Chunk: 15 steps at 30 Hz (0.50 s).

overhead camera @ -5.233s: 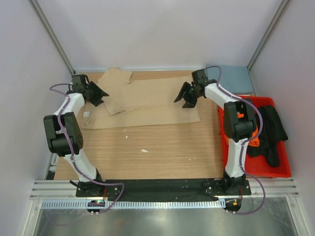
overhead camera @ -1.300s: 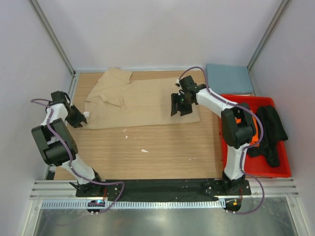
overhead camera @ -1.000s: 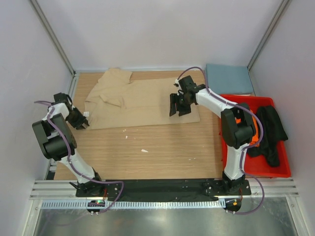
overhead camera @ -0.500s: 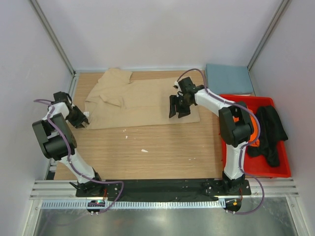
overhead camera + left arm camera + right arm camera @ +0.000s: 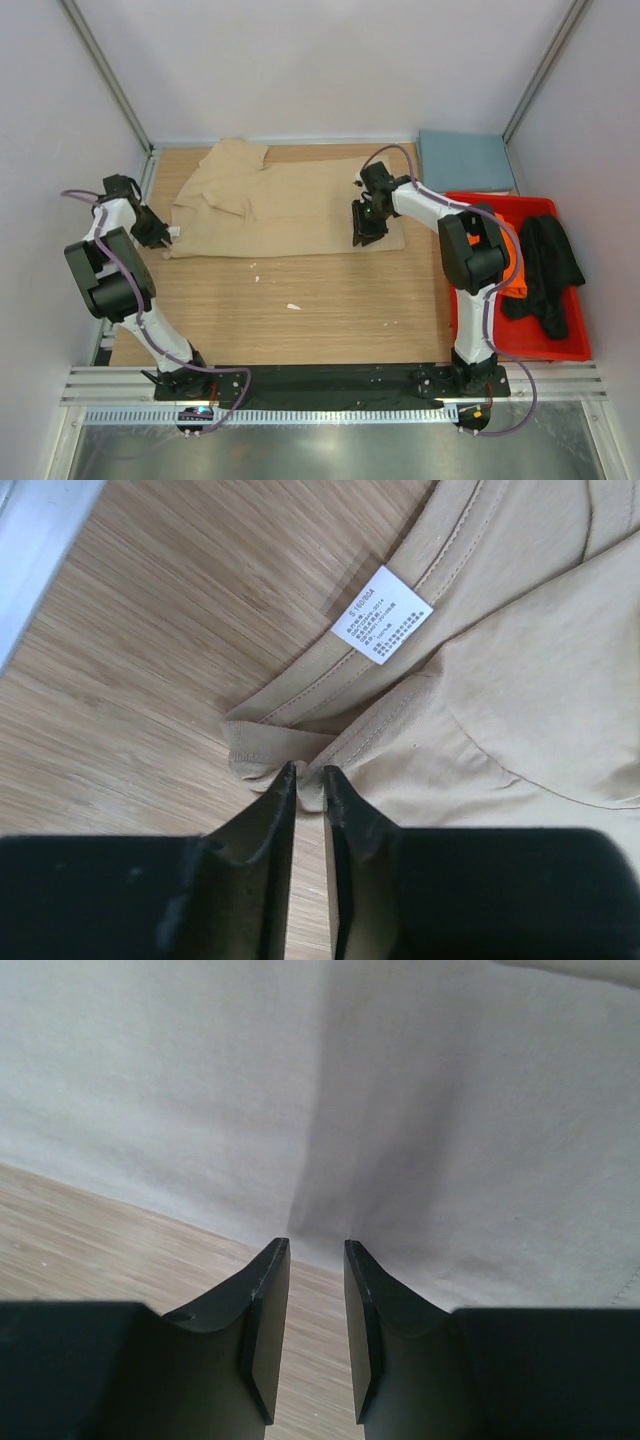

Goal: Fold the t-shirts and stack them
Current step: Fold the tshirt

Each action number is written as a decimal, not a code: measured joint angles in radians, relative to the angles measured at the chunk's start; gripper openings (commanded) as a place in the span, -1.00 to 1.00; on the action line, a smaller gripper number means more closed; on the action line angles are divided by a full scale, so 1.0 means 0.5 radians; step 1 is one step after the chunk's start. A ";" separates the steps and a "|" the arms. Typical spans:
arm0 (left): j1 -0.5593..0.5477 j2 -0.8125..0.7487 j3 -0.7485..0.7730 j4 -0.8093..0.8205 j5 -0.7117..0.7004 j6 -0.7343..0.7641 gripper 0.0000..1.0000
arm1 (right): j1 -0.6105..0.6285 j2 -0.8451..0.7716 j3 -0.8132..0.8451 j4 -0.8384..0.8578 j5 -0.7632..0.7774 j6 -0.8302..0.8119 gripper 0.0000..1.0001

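Note:
The tan-beige t-shirt lies spread across the far half of the table. My left gripper is at its left corner, shut on a pinch of the hem just below the white label. At the shirt's near right edge, my right gripper stands low over the hem. Its jaws are narrowly open, the cloth edge lying at the fingertips and bare wood showing in the gap. The slate blue-grey t-shirt lies folded at the back right. The orange t-shirt and black t-shirt are in the bin.
The red plastic bin stands at the right edge of the table beside the right arm. White walls and metal frame posts close in the back and sides. A few white specks lie on the wood in front of the shirt.
My left gripper has closed on the shirt's left corner. The right gripper's jaws have narrowed at the near right hem, and it has shifted slightly toward the near side.

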<state>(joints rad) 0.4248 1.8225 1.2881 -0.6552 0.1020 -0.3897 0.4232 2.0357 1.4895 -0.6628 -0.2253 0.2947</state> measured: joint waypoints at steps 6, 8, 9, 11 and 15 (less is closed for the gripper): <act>0.000 0.026 0.062 -0.025 -0.015 -0.008 -0.39 | 0.000 0.015 0.003 -0.005 0.076 0.021 -0.33; 0.000 0.050 0.062 -0.033 -0.015 -0.008 -0.48 | 0.000 0.015 0.015 -0.010 0.098 0.030 -0.32; 0.000 0.063 0.062 -0.035 -0.015 -0.009 -0.49 | 0.000 0.015 0.021 -0.011 0.111 0.036 -0.33; 0.000 0.091 0.062 -0.039 -0.015 -0.010 -0.42 | -0.001 0.015 0.030 -0.011 0.134 0.043 -0.33; 0.000 0.105 0.060 -0.049 -0.017 -0.007 -0.29 | -0.014 0.015 0.036 -0.021 0.162 0.045 -0.32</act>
<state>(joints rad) 0.4248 1.8751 1.3178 -0.6796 0.0937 -0.3931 0.4160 2.0434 1.5074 -0.6731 -0.1444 0.3172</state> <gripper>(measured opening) 0.351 0.338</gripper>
